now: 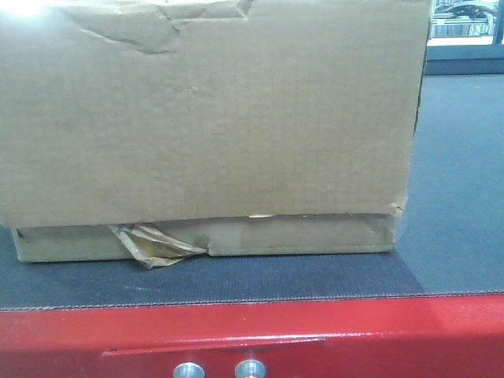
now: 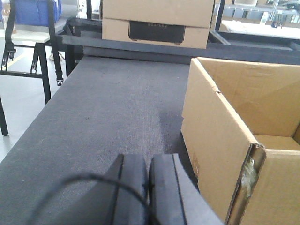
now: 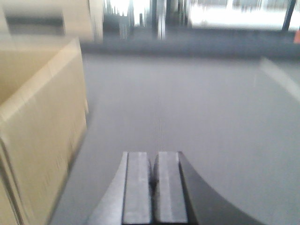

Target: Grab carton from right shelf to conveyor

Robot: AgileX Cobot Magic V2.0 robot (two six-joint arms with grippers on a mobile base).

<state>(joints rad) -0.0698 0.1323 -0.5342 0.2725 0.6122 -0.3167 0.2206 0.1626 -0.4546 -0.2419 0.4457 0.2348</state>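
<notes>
A brown cardboard carton (image 1: 205, 118) rests on the dark grey conveyor belt (image 1: 457, 197) and fills most of the front view; torn tape hangs at its lower edge. In the left wrist view the open-topped carton (image 2: 220, 140) stands just right of my left gripper (image 2: 149, 164), which is shut and empty above the belt. In the blurred right wrist view the carton (image 3: 42, 126) is to the left of my right gripper (image 3: 154, 161), which is shut and empty. Neither gripper touches the carton.
A red frame edge (image 1: 252, 331) with two metal buttons runs along the belt's near side. Another carton (image 2: 157, 21) sits at the belt's far end. Black stand legs (image 2: 44, 61) and a blue bin (image 2: 37, 9) are at the left.
</notes>
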